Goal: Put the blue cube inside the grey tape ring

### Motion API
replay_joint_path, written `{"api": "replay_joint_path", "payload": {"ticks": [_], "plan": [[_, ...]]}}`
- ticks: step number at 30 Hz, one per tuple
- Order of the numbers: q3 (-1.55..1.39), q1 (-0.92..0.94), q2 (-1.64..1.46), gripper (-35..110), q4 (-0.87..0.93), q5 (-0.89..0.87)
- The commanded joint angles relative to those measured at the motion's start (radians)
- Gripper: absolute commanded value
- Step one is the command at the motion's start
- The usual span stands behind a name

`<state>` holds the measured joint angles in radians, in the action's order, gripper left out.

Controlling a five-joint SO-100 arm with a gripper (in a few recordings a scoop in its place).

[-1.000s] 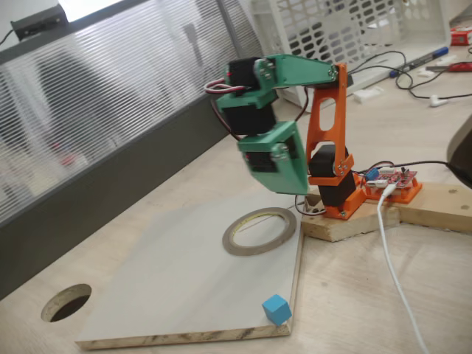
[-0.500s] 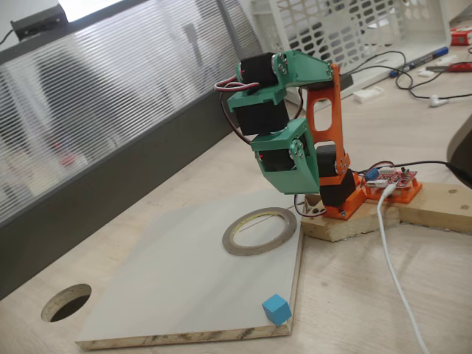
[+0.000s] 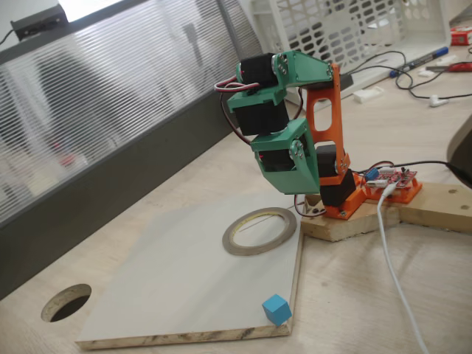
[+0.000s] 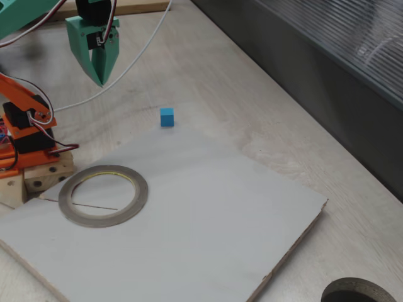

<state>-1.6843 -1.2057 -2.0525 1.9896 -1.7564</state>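
gripper: raised, pointing down, fingers together, holding nothing | blue cube: below, apart, at board corner, ungrasped | grey tape ring: flat, nearer base, awaiting cube

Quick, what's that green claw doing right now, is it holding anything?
Gripper: closed and holding nothing; the blue cube sits apart on the board's corner.

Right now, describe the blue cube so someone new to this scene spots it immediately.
Find the pale grey board lying on the wooden table. The blue cube sits at one corner of it, well apart from the grey tape ring. It is the only small bright sky-blue block there.
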Motion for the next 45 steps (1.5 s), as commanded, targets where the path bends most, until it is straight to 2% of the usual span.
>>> {"api": "replay_joint_path", "payload": {"ticks": [1,9,20,26,33,45], "plan": [[0.000,-0.008,-0.003,0,0.025,-0.017],[0.080,-0.009,0.417,0,0.023,-0.017],[0.853,-0.005,0.996,0,0.023,-0.017],[0.973,0.006,1.052,0,0.025,-0.017],[0.976,0.137,1.054,0,0.023,-0.009],[0.966,0.129,1.054,0,0.023,-0.015]]}}
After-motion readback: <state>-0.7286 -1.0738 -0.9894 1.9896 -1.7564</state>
